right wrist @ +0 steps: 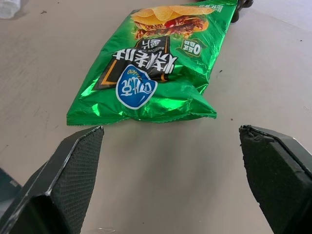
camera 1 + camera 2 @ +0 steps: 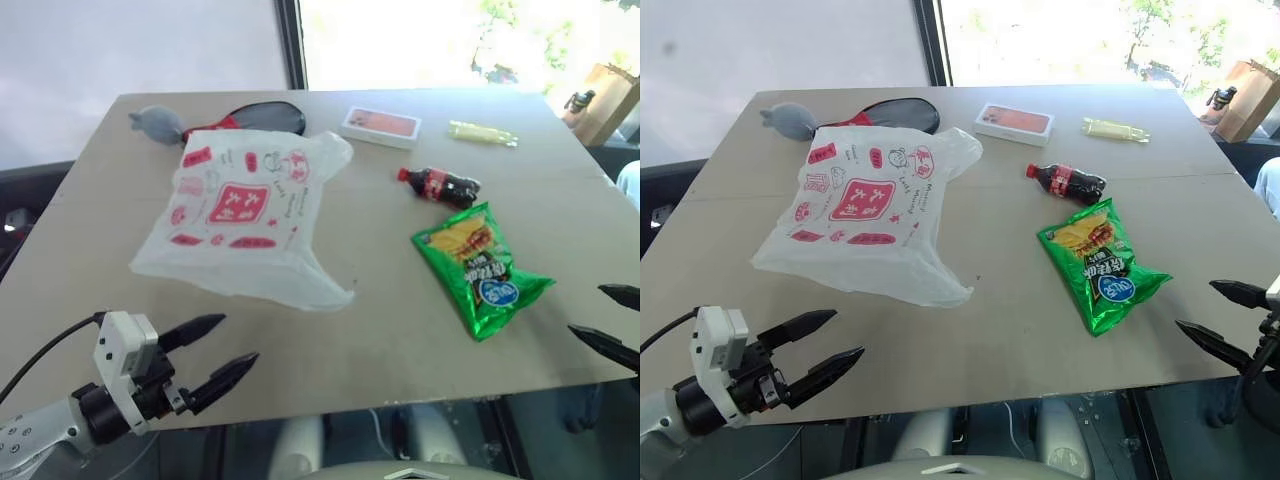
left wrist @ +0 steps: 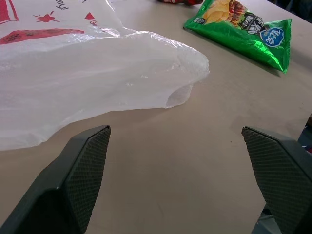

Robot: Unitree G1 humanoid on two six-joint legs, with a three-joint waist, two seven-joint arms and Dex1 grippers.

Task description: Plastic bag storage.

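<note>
The plastic bag (image 2: 240,215) lay flat and crinkled on the table (image 2: 400,340), its red printed square logo facing up, and it served as the reference for everything else. Just behind the bag's far edge sat a grey plush toy (image 2: 155,123) and a dark oval object with a red part (image 2: 262,117), the latter partly tucked under the bag's top. Beyond the bag's far right corner rested a flat pink-and-white box (image 2: 381,126), and farther right a pale yellow packet (image 2: 483,133). To the right of the bag a small cola bottle (image 2: 441,186) lay on its side, with a green chip packet (image 2: 480,268) just nearer than it, well apart from the bag. The left gripper (image 2: 222,348) hovered over the near table edge, in front of the bag's near left corner, its two black fingers spread wide and holding nothing. The right gripper (image 2: 1228,320) hung at the table's near right edge, far right of the bag and near the chip packet, fingers likewise spread and empty.
</note>
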